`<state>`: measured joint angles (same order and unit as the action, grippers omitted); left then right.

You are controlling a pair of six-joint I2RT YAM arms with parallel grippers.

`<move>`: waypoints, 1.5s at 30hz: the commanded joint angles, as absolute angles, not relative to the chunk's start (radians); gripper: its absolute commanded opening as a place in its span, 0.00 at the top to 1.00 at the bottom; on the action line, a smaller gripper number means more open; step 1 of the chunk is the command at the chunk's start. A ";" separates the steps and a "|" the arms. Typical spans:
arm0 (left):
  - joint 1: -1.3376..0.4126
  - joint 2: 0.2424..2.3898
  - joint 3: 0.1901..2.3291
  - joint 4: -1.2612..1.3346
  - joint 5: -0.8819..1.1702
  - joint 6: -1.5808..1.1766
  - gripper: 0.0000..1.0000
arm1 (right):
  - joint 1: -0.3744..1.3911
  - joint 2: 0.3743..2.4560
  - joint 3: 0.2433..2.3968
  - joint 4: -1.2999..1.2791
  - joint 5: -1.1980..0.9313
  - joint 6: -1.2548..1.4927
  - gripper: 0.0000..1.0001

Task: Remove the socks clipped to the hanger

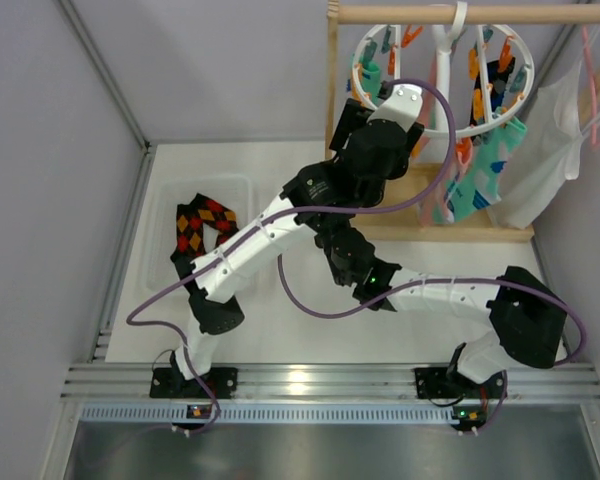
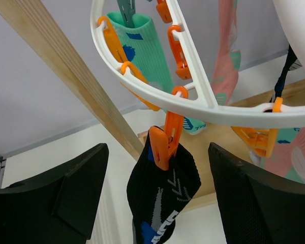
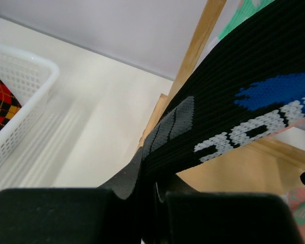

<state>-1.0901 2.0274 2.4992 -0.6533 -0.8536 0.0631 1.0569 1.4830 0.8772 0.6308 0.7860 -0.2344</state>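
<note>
**A:** What are the right jaws doing?

**B:** They're closed, pinching the lower end of the black sock (image 3: 234,101). The fabric runs up and away from them and looks stretched.

**A:** And the left jaws?

**B:** Spread wide, one finger on either side of that same sock, touching nothing. Right between them an orange clip (image 2: 162,145) bites the cuff. The clip dangles from the white hanger (image 2: 193,99).

**A:** Where does that sit over the tabletop (image 3: 107,127)?

**B:** Above the far right corner, where the hanger hooks on a wooden rail (image 1: 460,14). A teal sock (image 2: 142,46) and a pink sock (image 2: 226,61) are clipped further round the ring.

**A:** What worries you?

**B:** The clip isn't opened. If the right arm hauls downward, I'd expect the ring to tilt and swing. The hook could ride along the rail or lift off it. The sock could also snap free and whip out of the pinch.

**A:** Anything on the left side?

**B:** Its jaws are level with the clip itself. If they close there, they'd squeeze the clip. A swinging ring would also carry the clip out from between them.

**A:** And the neighbouring socks?

**B:** A hard tug could jostle them loose, and they'd drop onto the tabletop.
</note>
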 commanded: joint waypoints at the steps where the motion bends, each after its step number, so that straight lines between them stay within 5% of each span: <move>1: -1.069 2.046 2.568 -0.606 -0.881 0.109 0.18 | 1.091 1.502 0.930 0.612 0.781 -0.276 1.00; 17: -1.040 2.109 2.568 -0.539 -0.919 0.150 0.23 | 1.117 1.517 0.976 0.555 0.736 -0.325 1.00; 24: -1.035 2.131 2.566 -0.463 -0.946 0.192 0.45 | 1.129 1.514 0.970 0.552 0.719 -0.327 1.00; 34: -1.026 2.118 2.559 -0.460 -0.928 0.164 1.00 | 1.135 1.473 0.882 0.578 0.726 -0.295 1.00; 38: -1.026 2.088 2.519 -0.460 -0.914 0.146 1.00 | 1.134 1.439 0.812 0.604 0.733 -0.264 1.00; 43: -1.026 1.987 2.401 -0.460 -0.877 0.078 0.61 | 1.135 1.361 0.750 0.581 0.690 -0.212 1.00; 45: -1.026 1.956 2.363 -0.462 -0.864 0.049 0.55 | 1.135 1.324 0.707 0.569 0.622 -0.196 1.00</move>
<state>-1.0344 2.0640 2.4039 -0.4835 -0.8787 0.1127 1.1191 1.4136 0.7376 0.5491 0.7067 -0.2516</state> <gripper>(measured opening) 0.427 0.014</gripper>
